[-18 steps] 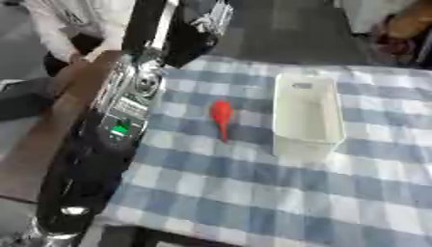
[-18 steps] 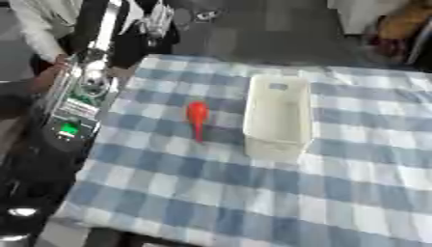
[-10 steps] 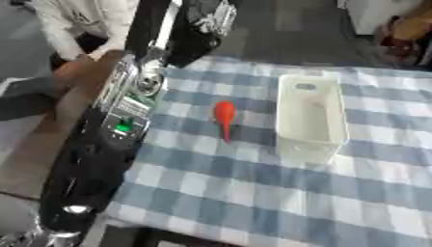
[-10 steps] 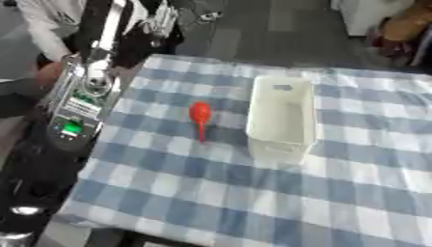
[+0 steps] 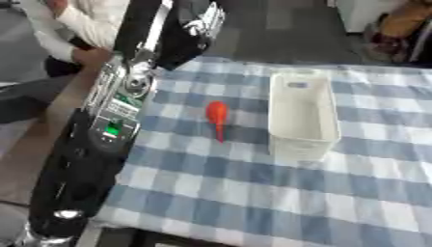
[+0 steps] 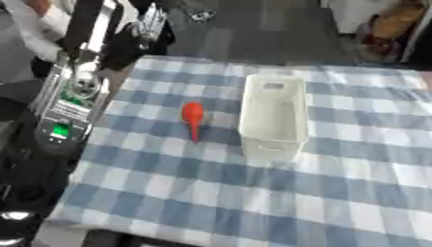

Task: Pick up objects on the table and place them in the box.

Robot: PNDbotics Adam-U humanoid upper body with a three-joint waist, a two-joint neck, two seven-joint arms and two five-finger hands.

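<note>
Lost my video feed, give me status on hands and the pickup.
Left hand raised past the table's far-left corner, empty, fingers unclear. Right hand out of view. Red spoon-like object on checkered cloth, left of white box, apart from it. Box looks empty. Nothing between them.

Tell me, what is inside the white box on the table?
The white box looks empty: only its pale bottom and walls show. The near wall hides a little of the floor. The red object lies outside, on the checked cloth to its left.

Left arm (image 5: 101, 140) raised along left edge, left hand (image 6: 150, 23) blurred
</note>
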